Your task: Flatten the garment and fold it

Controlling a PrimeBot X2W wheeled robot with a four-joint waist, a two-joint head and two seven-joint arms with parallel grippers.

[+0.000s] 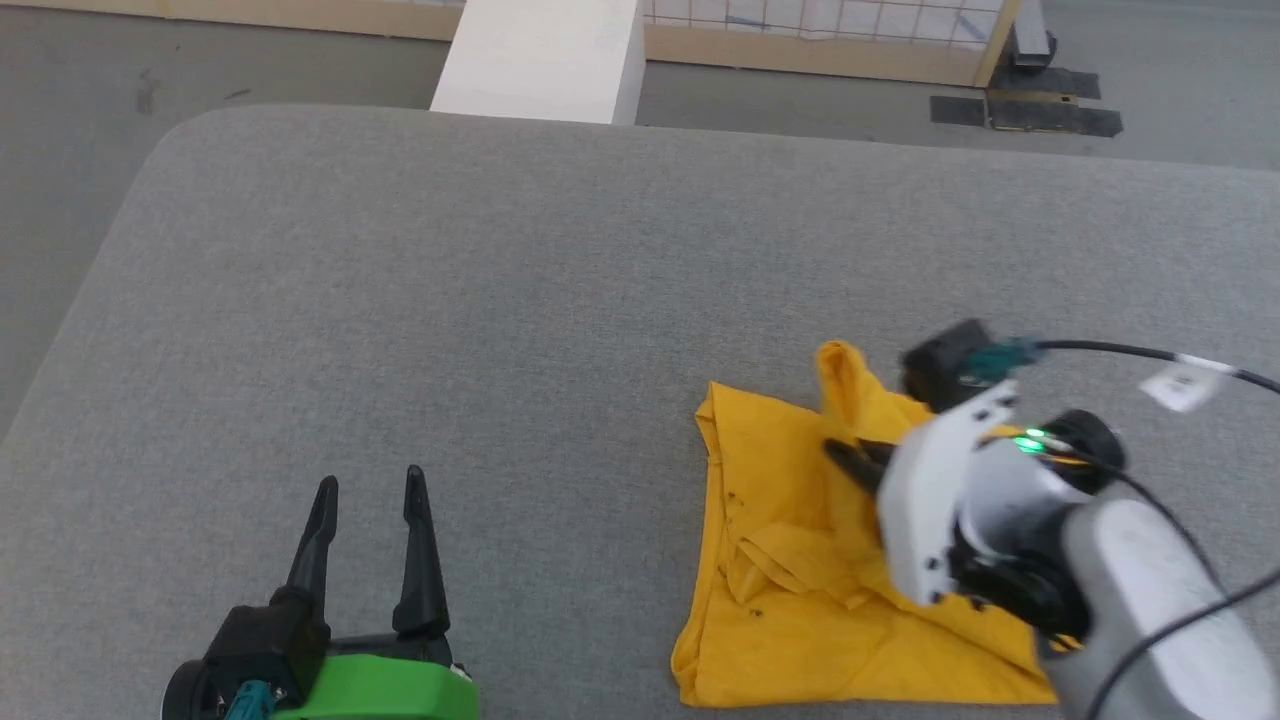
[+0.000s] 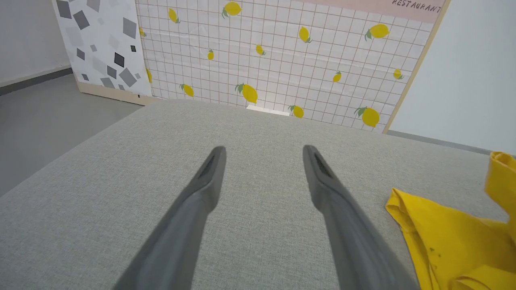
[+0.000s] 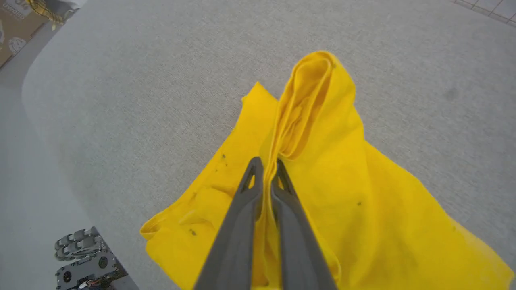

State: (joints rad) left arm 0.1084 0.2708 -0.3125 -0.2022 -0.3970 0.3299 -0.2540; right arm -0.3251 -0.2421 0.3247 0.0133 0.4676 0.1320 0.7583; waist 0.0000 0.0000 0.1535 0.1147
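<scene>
The garment [image 1: 790, 560] is a bright yellow T-shirt lying bunched and partly folded at the near right of the grey table [image 1: 560, 300]; only plain yellow cloth shows, no print. My right gripper [image 1: 850, 458] is shut on a raised fold of the garment [image 3: 318, 133], which stands up between and beyond the fingertips [image 3: 254, 165]. My left gripper [image 1: 370, 490] stands open at the lower left, over bare table, well left of the shirt. In the left wrist view the open left gripper [image 2: 264, 153] has the garment's edge [image 2: 439, 237] off to its right.
The table's rounded far left corner [image 1: 200, 130] and left edge drop to grey floor. A white block [image 1: 545, 55] stands beyond the far edge, with a lemon-print panel [image 2: 282, 56] behind. The robot's wheeled base [image 3: 84, 257] shows below the table's near edge.
</scene>
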